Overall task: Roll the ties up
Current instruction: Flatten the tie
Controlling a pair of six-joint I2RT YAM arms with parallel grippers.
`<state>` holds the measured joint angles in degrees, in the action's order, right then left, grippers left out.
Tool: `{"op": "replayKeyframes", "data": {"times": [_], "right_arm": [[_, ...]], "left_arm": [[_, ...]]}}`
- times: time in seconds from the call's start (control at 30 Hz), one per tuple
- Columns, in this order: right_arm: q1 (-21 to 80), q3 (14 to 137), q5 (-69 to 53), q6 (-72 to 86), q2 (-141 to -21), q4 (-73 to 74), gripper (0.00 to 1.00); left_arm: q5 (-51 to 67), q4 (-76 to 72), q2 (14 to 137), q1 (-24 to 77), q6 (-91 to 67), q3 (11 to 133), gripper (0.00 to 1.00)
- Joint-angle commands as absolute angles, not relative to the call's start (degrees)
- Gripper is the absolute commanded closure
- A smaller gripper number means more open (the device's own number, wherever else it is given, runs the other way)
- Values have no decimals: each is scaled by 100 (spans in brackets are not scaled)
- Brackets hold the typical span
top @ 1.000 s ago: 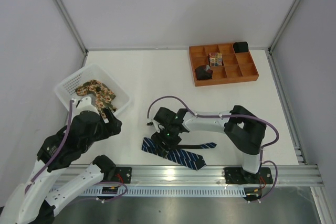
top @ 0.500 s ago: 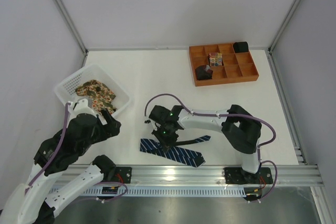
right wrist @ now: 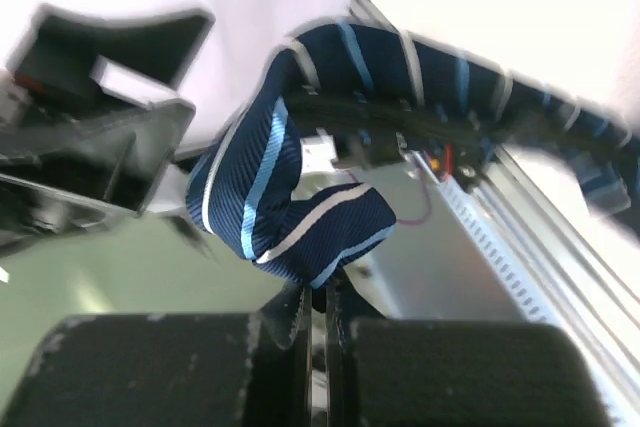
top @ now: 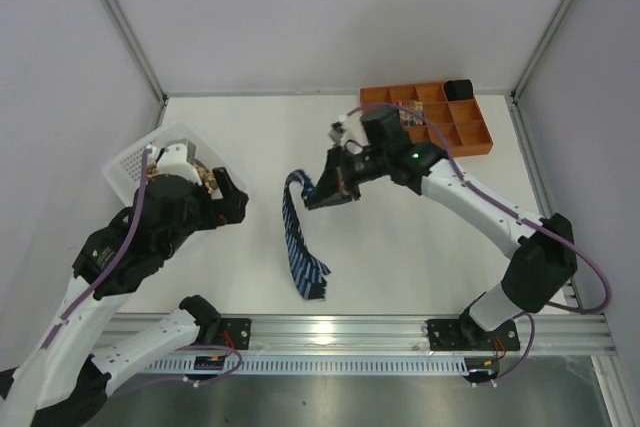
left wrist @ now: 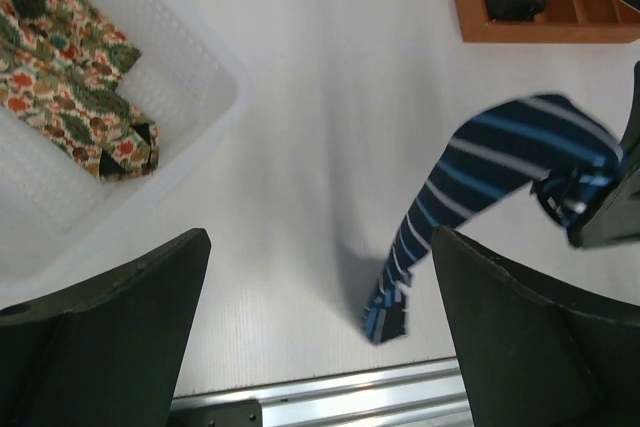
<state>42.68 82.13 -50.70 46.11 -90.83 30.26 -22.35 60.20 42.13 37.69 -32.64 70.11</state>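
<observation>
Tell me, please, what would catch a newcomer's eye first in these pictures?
The navy tie stands out: it hangs over mid-table from the shut right tool, its lower end toward the near edge. At left, a floral tie lies in the white basket, with the open left tool near it. An orange tray sits at the far right.

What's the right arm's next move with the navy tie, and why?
Likely lower the right gripper and draw it sideways so the navy tie lays out straight on the table. The tie is pinched by one end and dangles in a curve, not flat enough to roll; the left gripper stands open, apart from it.
</observation>
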Motion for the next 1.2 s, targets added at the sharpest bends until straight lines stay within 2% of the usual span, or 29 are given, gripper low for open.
{"op": "replayKeyframes", "data": {"times": [0.0, 0.13, 0.23, 0.37, 0.47, 0.63, 0.83, 0.87, 0.97, 1.0, 1.07, 1.1, 1.17], "right_arm": [[3588, 7194, -5959, 7615, -8702, 1276, 100], [2928, 6181, -5722, 9741, -8272, 607, 100], [2585, 5889, -5827, 10230, -8095, 351, 100], [2189, 6353, -5994, 8970, -8086, 2278, 100], [1847, 6198, -6126, 8518, -7990, 3204, 100], [847, 5617, -6030, 8087, -7550, 3875, 100], [27, 5186, -5653, 7472, -7707, 4456, 100], [-478, 5229, -5547, 7331, -7804, 4595, 98], [-1244, 5545, -4967, 6742, -8418, 4851, 79], [-1405, 5650, -4809, 6611, -8594, 4825, 66], [-1721, 6553, -4414, 5813, -9174, 5376, 49], [-1766, 7026, -3890, 5540, -9350, 5649, 37], [-1740, 8297, -3316, 4664, -9945, 6280, 26]], "left_arm": [[-2057, 5591, 4499, 3718, -2760, 7435, 0], [-1452, 5371, 4911, 3718, -2541, 7532, 0], [-915, 5300, 5272, 3709, -2295, 7655, 0], [-362, 4713, 5641, 3700, -1996, 7131, 0], [324, 3791, 5791, 3709, -1767, 6672, 0], [1036, 2717, 6327, 3700, -1643, 6504, 0], [1553, 2952, 7669, 3700, -2100, 7153, 0], [1651, 3031, 7803, 3709, -2153, 7206, 0], [2142, 2989, 8156, 3709, -2320, 7242, 0], [2205, 2953, 8200, 3709, -2364, 7233, 0], [2311, 2848, 8314, 3709, -2399, 7242, 0], [2320, 2830, 8358, 3709, -2391, 7268, 0], [2303, 2743, 8559, 3709, -2478, 7295, 1]]}}
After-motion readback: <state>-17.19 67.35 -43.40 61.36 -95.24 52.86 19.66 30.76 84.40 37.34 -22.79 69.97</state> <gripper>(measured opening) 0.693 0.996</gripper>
